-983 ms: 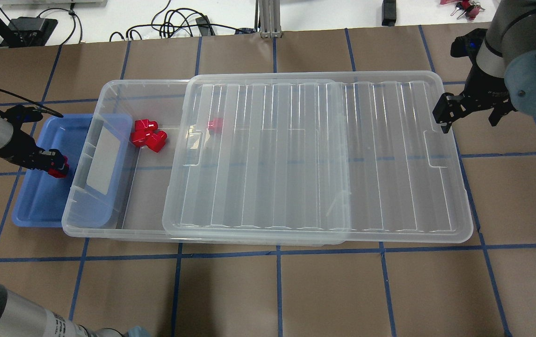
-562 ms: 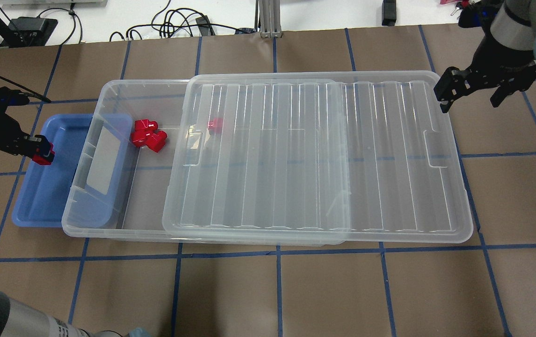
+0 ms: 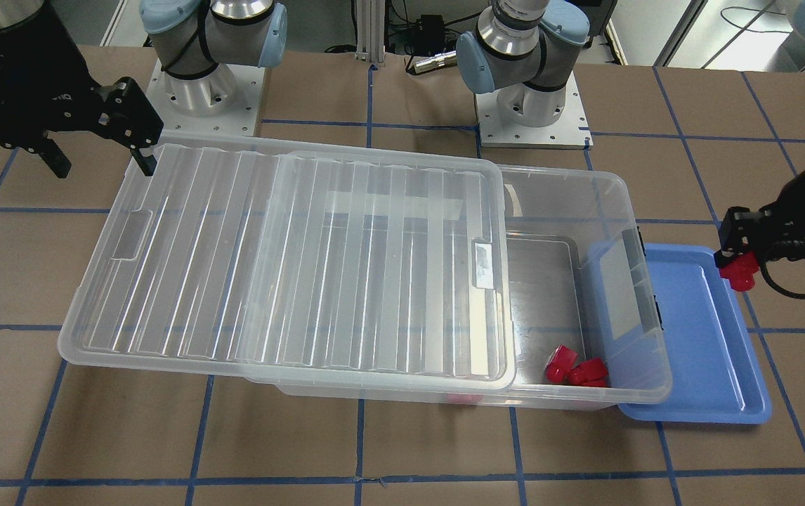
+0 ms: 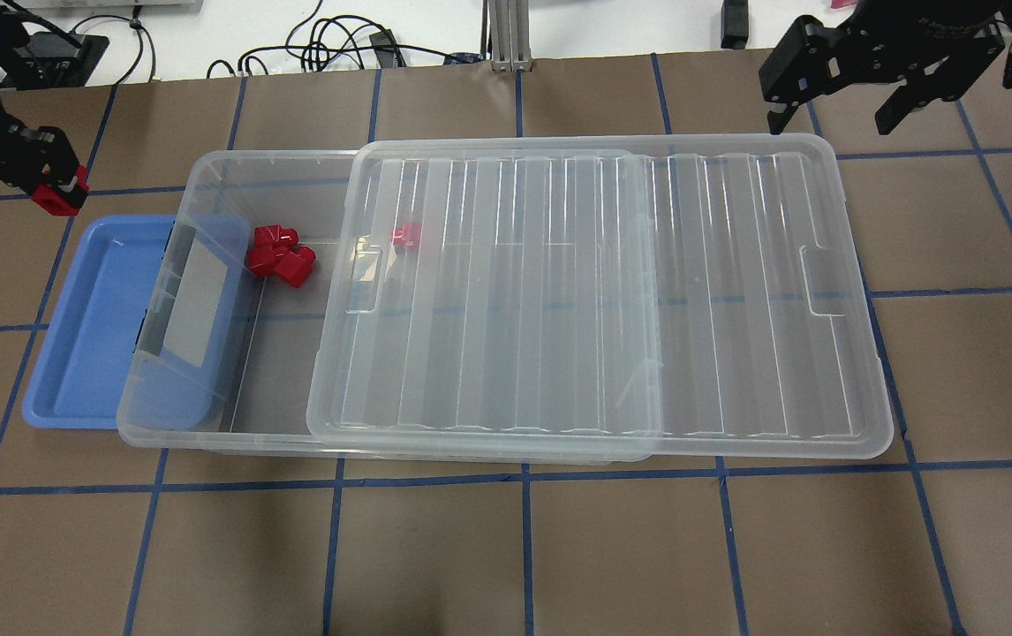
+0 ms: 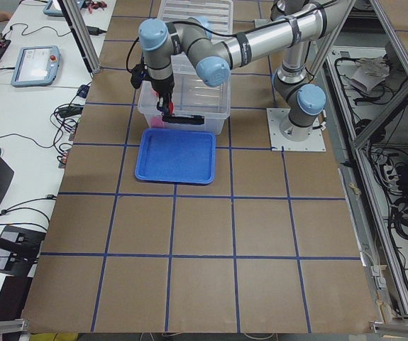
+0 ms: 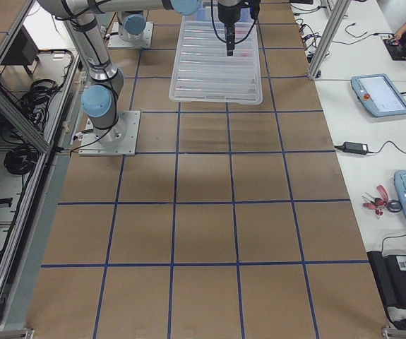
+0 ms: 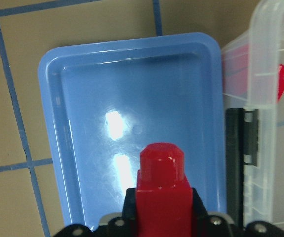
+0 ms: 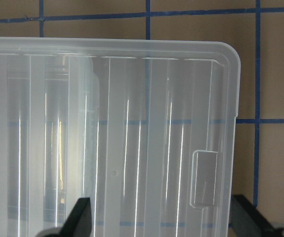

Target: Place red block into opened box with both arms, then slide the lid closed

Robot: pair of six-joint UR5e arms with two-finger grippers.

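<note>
Upper left, the left pincer (image 4: 58,187) grips the red block (image 4: 54,201), the box (image 4: 281,371) opening lower right; the right pincer (image 4: 828,119) gapes wide.

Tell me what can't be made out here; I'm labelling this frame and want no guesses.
Covered red block: overhead view, blurred by the ribbed lid; pose unclear.
Left gripper: left wrist view, fingers mostly behind the held red block and below the bottom edge.
Right gripper: overhead view, wrist cut by the top edge.
</note>
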